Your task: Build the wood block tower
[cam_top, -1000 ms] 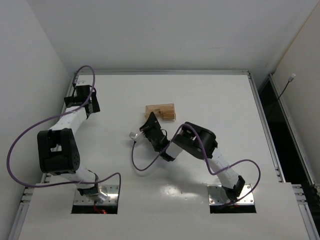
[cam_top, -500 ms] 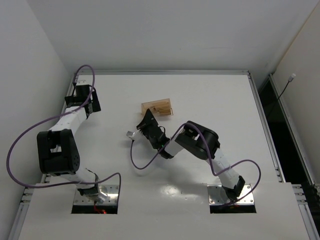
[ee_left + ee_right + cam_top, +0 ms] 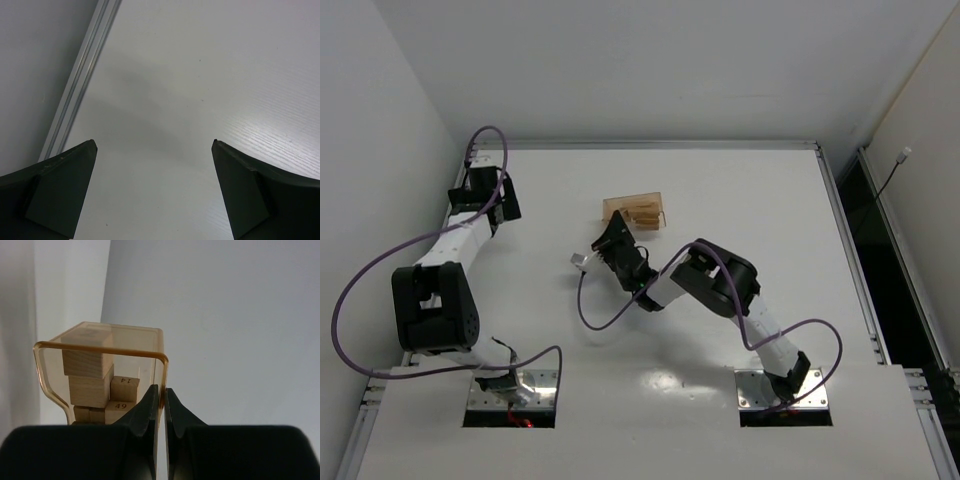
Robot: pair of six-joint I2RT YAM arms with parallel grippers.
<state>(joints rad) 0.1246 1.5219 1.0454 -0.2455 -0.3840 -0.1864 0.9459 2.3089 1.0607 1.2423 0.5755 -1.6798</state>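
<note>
The wood blocks [image 3: 92,377] lie piled inside a translucent tan tray [image 3: 100,348] just beyond the right gripper [image 3: 160,396], around the middle of the table [image 3: 750,200]. That gripper's jaws are pinched tight on the tray's near wall. The left gripper [image 3: 154,147] hangs spread wide near the table's far-left corner, gripping nothing.

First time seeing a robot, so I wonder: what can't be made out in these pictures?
- Wood blocks: right wrist view, the right claw covers the pile's bottom, so no count.
- Tray: top view, contents too small to tell apart.
- Left claw: left wrist view, the lower edge cuts off all but its fingertips.
</note>
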